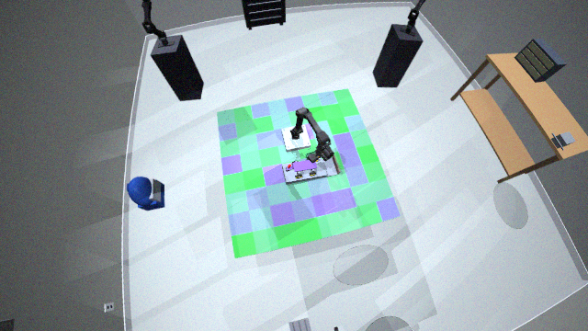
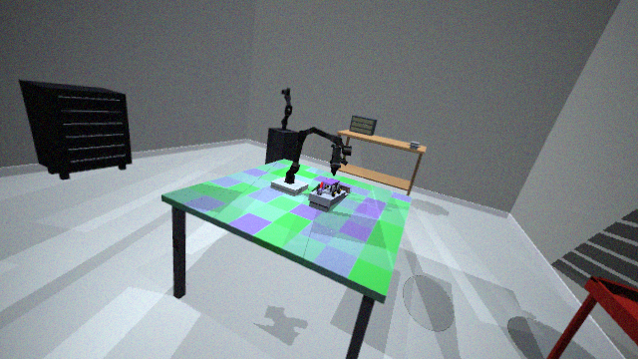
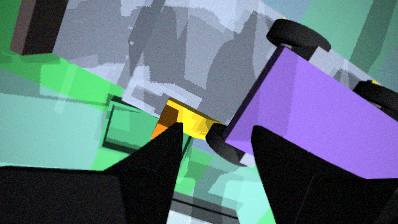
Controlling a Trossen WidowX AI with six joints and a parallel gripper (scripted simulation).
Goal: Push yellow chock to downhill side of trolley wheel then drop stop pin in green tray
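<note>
The purple trolley (image 1: 304,165) (image 2: 330,181) (image 3: 325,110) stands on the grey ramp (image 2: 321,201) (image 3: 215,50). The red-headed stop pin (image 1: 288,166) (image 2: 321,185) is at its uphill end. The yellow chock (image 3: 194,121) lies on the ramp's near edge in the wrist view, against or very close to a downhill wheel (image 3: 220,141); contact is unclear. Its orange handle (image 3: 159,132) is partly behind the left finger. My gripper (image 1: 312,158) (image 2: 334,174) (image 3: 217,131) is open and empty above the chock and the trolley's downhill end. A dark-edged green shape (image 3: 127,125) beside the ramp may be the tray.
A dark brown end bar (image 1: 337,165) (image 3: 40,25) stands across the ramp's downhill end. The arm's white base plate (image 1: 290,143) (image 2: 290,186) is beside the ramp. Both stand on the green and purple checkered table (image 1: 294,232) (image 2: 249,224).
</note>
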